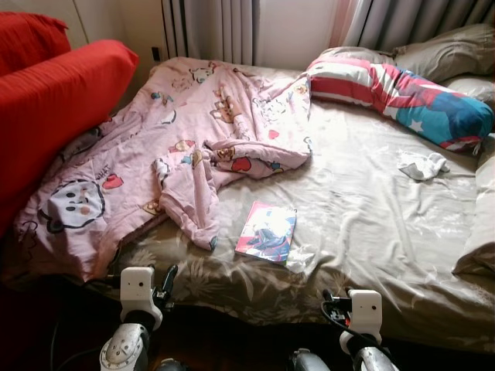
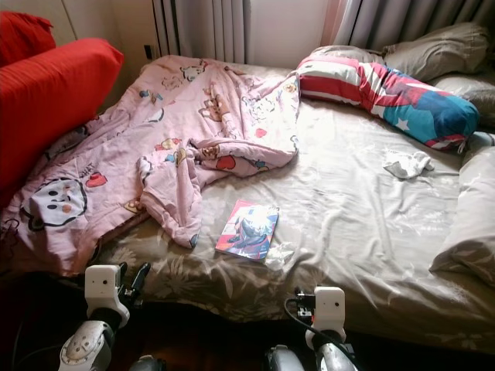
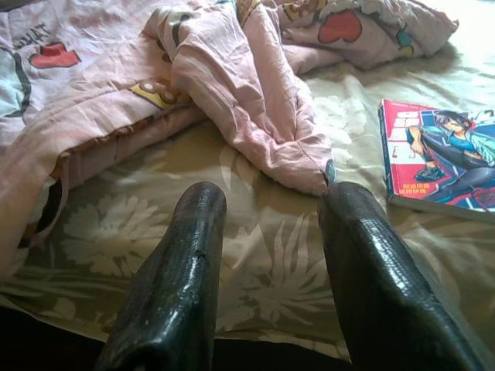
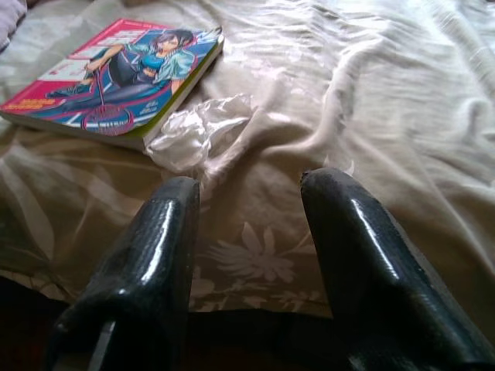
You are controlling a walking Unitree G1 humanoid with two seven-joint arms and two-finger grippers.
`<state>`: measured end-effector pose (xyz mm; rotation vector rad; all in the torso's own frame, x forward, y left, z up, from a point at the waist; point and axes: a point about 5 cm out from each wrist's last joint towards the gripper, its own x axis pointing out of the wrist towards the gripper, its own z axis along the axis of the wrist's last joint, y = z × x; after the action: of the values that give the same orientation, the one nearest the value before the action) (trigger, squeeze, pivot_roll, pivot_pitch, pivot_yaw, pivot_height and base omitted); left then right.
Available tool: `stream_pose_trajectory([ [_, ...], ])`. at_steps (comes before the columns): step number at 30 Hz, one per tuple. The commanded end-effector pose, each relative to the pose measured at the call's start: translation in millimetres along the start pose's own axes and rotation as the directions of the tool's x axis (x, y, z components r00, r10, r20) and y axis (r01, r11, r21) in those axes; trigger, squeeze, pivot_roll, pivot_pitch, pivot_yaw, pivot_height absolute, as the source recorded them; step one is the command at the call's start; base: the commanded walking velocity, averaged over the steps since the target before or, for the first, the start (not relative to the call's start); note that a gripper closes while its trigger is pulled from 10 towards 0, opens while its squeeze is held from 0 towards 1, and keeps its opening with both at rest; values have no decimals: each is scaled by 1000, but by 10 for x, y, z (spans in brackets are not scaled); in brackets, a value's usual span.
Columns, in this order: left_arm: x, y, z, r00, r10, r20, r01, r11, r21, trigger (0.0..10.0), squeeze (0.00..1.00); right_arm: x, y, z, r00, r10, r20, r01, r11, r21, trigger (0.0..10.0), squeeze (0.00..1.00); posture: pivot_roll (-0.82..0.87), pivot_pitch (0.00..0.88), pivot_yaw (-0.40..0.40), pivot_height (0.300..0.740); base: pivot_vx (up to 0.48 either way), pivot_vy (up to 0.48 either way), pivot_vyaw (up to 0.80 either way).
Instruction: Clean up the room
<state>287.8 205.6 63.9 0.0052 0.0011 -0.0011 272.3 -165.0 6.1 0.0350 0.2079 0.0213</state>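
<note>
Fingers of the left gripper stand spread apart, grasping nothing, just short of the bed's edge, aimed at a hanging fold of the pink cartoon-print blanket. From the right wrist, the right gripper is likewise parted and empty, facing a comic book with crumpled clear plastic beside it; the cover lettering is too small to read. From the head, both arms are held low before the bed, with a white sock near the striped pillow.
</note>
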Motion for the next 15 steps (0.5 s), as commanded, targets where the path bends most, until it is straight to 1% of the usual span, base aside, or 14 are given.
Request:
stream_pose_trajectory([
  [1,-15,-21,-25,1000,-11,-14,11,1000,1,10000,0,-42,-36,-69,1000,-7,-25,7,1000,-5,10000,0,5,198,-47,554,0,0,0],
  [9,-19,-27,-23,1000,-11,-17,11,1000,-2,10000,0,-42,-39,-64,1000,-2,-14,2,1000,1,10000,0,6,197,-47,554,0,0,0],
  [14,-23,-36,-31,1000,-14,-21,14,1000,-1,10000,0,-42,-23,-79,1000,20,-23,-21,1000,-17,10000,0,5,195,-46,554,0,0,0],
  [15,-21,-39,-31,1000,-14,-22,14,1000,0,10000,0,-44,-8,-77,999,37,-19,-37,999,-33,10000,0,5,195,-46,554,0,0,0],
])
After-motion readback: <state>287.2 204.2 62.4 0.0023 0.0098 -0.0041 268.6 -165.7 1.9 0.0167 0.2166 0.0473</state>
